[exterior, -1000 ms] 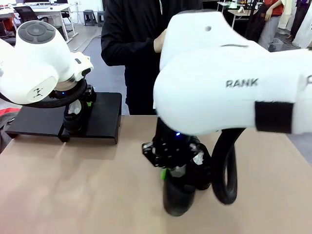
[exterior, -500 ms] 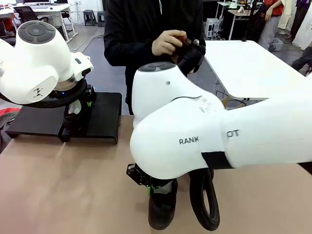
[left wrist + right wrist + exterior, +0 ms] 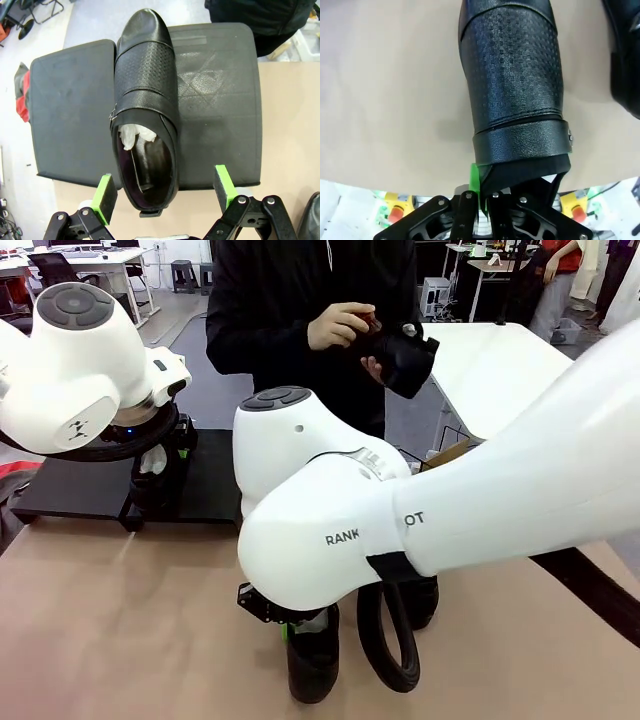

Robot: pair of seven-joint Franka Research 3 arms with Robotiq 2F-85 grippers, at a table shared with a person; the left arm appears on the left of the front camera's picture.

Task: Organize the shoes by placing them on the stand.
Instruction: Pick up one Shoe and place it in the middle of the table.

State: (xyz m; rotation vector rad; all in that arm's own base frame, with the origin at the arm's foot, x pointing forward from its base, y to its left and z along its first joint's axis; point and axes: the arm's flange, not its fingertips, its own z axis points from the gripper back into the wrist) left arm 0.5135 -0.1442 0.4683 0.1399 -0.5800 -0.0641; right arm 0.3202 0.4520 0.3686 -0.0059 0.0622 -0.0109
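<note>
The first shoe [image 3: 144, 100] is lying on the stand [image 3: 220, 100] in the middle of the left wrist view, toe pointing to the top of the frame, heel jutting a little over the near edge, white paper showing in its opening. The left gripper [image 3: 164, 191] is hanging just behind that heel with its jaws spread wide, green pads on either side and touching nothing, and over the last second it is not moving at all from the upper left of the front view.

The second shoe [image 3: 313, 668] is what is changing. The right gripper [image 3: 296, 625] is clenched on the rim at its heel, and the whole white arm is swinging from the right of the front view towards the middle, dragging the shoe leftwards along the bottom edge, low over the table [image 3: 120, 620]. Another shoe [image 3: 626, 55] is lying on the tabletop just beside it.

At the top centre the person's hand [image 3: 340, 325] is now holding a black device [image 3: 405, 355] up at chest height, uncovered as the arm is clearing away.

My reading is that one shoe is placed, the second is being set down on the tabletop, and the left arm is needing to pull back before the bare rack beside the first shoe is reachable
</note>
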